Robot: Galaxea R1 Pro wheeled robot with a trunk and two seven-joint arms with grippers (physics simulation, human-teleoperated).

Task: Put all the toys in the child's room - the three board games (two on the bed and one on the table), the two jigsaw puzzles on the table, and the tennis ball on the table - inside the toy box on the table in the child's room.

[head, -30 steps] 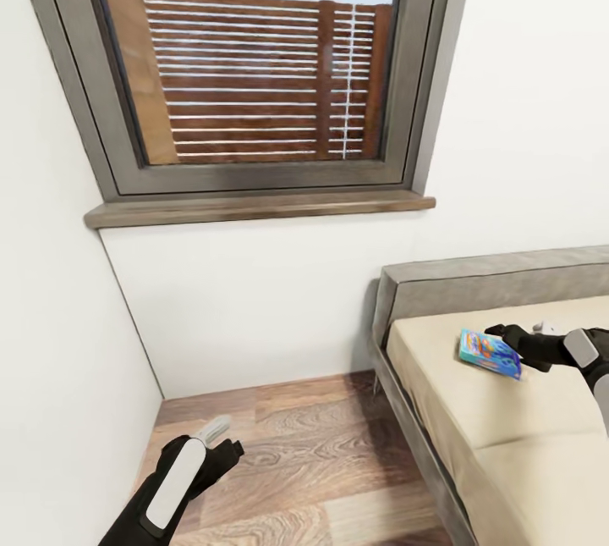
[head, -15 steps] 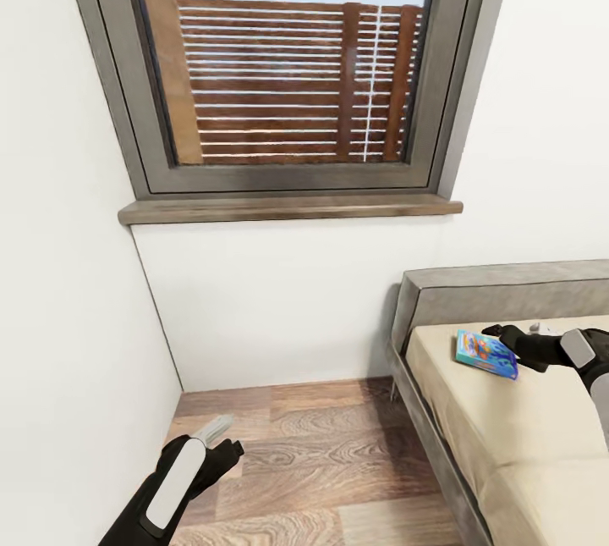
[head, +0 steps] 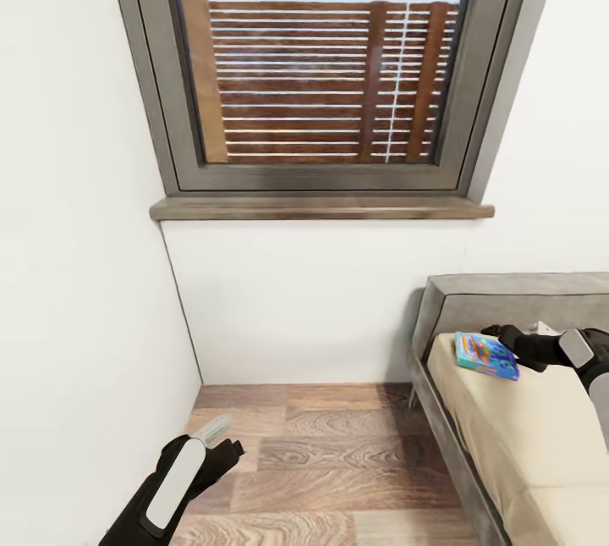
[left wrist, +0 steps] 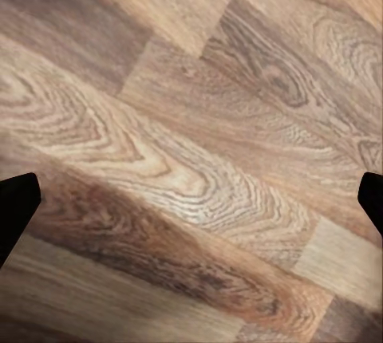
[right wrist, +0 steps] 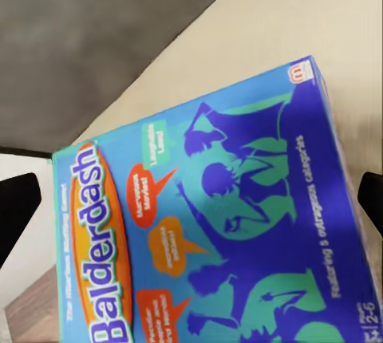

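A blue "Balderdash" board game hangs tilted over the head end of the bed, with my right gripper shut on it. In the right wrist view the blue board game spans the whole gap between the two dark fingertips, with beige mattress and grey headboard behind it. Low on the left, my left gripper stands open over the wood-plank floor, holding nothing. Its wrist view looks straight down on floor planks.
A grey-framed window with a dark wooden sill fills the wall ahead. White walls meet in a corner at the left. The bed's grey headboard stands against the window wall on the right, with open floor between bed and left wall.
The whole picture has shifted: window, corner and bed slide to the right as the camera turns. Both arms hold their places in the picture, and the blue board game stays in my right gripper.
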